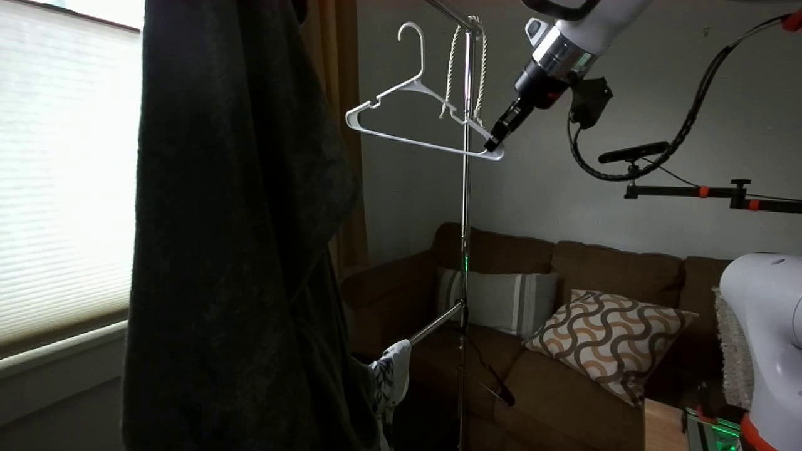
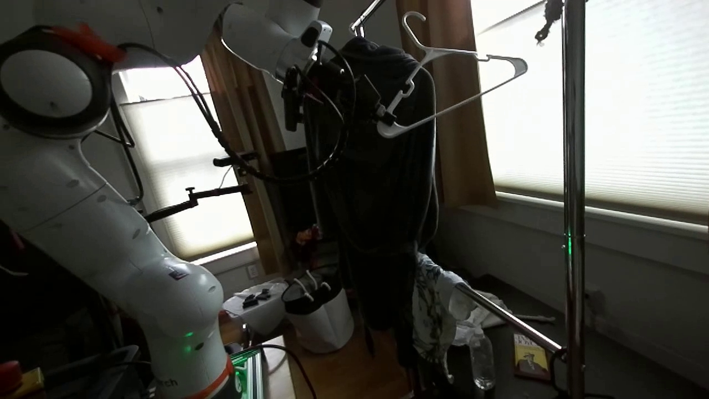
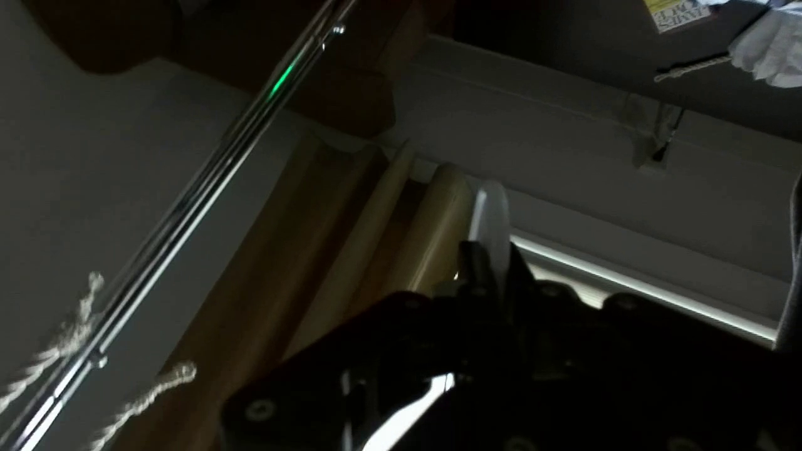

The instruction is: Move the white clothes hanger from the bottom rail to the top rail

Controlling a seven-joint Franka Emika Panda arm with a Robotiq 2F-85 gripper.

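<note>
The pincer (image 1: 493, 144) clamps a lower corner of the white hanger (image 1: 415, 82), held aloft, its hook (image 1: 422, 53) apart from the top rail (image 1: 449, 12); bring the hook over the rail, then lower slowly; this corner grip may swivel.

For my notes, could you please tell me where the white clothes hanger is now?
The white clothes hanger is at upper centre in an exterior view, gripped at lower right by the tool, its free hook left of the top rail.
</note>
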